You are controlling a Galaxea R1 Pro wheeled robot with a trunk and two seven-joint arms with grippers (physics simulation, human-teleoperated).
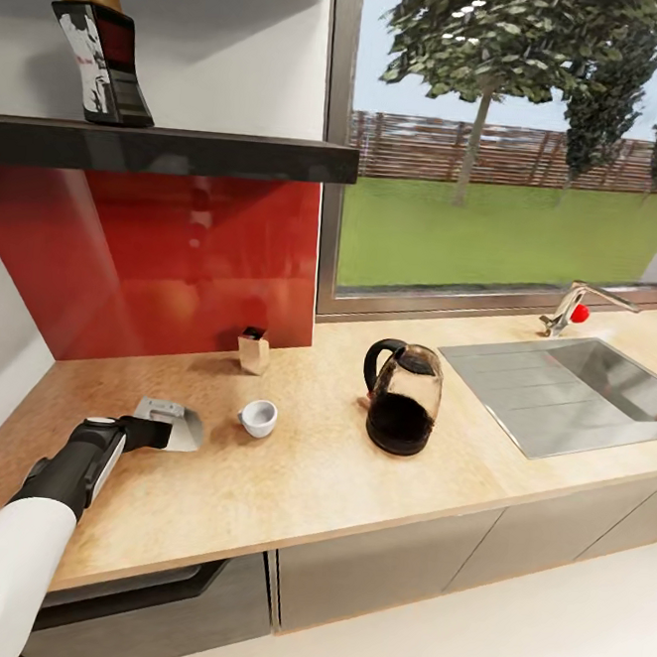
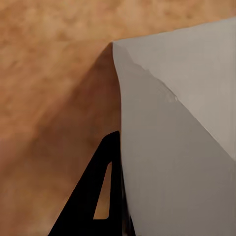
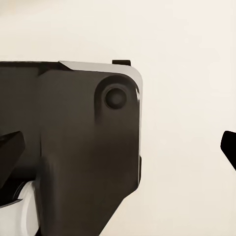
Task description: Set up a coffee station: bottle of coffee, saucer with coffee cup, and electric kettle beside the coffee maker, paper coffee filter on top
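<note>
While your left gripper (image 1: 160,433) reaches over the countertop (image 1: 336,469) with its fingers seemingly clamped on the grey paper coffee filter (image 1: 176,425), the small coffee maker (image 1: 402,397) stands apart near the red wall, behind the coffee cup (image 1: 258,417), so lift before you carry. You keep the filter high enough to clear the cup, then lower it squarely onto the maker's top, and only then release. Your right gripper's fingers are spread apart in its wrist view, and the bottle of coffee (image 1: 106,50) waits on the shelf (image 1: 165,150).
</note>
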